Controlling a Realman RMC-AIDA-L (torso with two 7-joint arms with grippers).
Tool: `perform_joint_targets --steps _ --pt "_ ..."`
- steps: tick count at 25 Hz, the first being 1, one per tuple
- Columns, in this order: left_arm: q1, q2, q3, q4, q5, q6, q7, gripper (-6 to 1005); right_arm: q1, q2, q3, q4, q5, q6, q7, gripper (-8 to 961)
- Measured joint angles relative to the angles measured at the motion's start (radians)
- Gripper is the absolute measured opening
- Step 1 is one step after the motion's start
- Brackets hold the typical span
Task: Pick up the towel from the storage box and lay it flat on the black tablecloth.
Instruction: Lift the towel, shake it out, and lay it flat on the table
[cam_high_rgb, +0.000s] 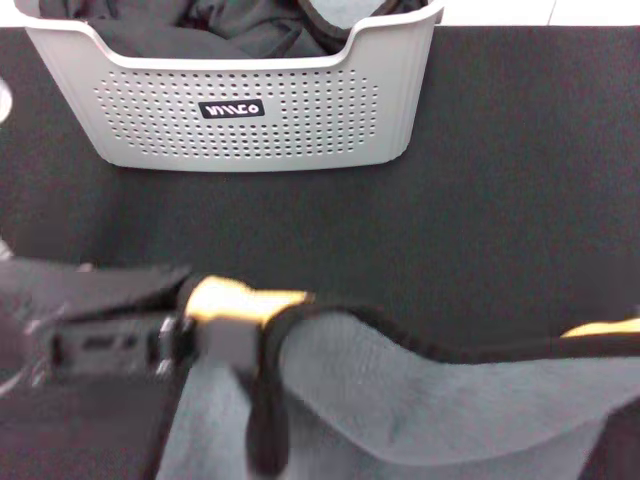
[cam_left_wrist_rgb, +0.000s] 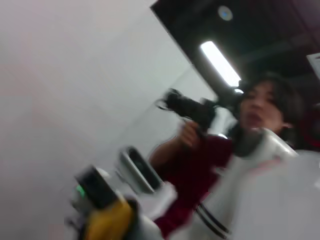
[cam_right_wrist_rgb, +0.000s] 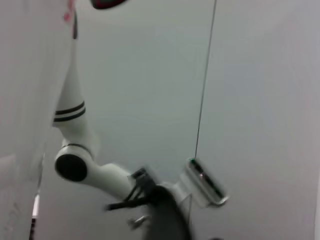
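One towel (cam_high_rgb: 400, 390), grey side showing with yellow at two held corners, hangs stretched above the black tablecloth (cam_high_rgb: 480, 200), clear of the storage box (cam_high_rgb: 250, 120) behind it. Left gripper (cam_high_rgb: 215, 315) pinches the left corner, cloth bunched at its fingers. Right gripper sits past the frame edge; its grip cannot be told, though yellow shows at that corner. Dark cloths (cam_high_rgb: 250, 30) lie in the box. Risk, judged: the bunched left corner may land folded, and uneven lowering would leave a crease or flipped edge.
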Motion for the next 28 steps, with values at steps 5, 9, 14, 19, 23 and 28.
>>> perform_joint_targets --steps 5,9,14,19,23,28 --pt "-0.202 0.002 -0.176 -0.517 0.209 -0.064 0.104 18 0.191 -0.006 -0.177 0.298 -0.086 0.174 -0.036 60" --pt "-0.191 0.017 -0.170 -0.691 0.219 -0.198 0.017 19 0.356 -0.006 -0.192 0.533 -0.092 0.274 -0.060 61" --pt "-0.161 0.035 -0.184 -0.676 0.203 -0.311 -0.069 19 0.402 -0.008 -0.109 0.598 -0.091 0.342 -0.066 61" --pt "-0.150 0.036 -0.187 -0.674 0.150 -0.428 -0.093 19 0.464 -0.027 -0.065 0.656 -0.095 0.394 -0.062 62" --pt "-0.159 0.022 -0.192 -0.674 0.120 -0.486 -0.116 19 0.576 -0.050 -0.061 0.780 -0.127 0.424 -0.030 63" --pt "-0.175 -0.001 -0.239 -0.673 0.111 -0.524 -0.134 20 0.684 -0.057 -0.060 0.885 -0.172 0.511 -0.009 63"
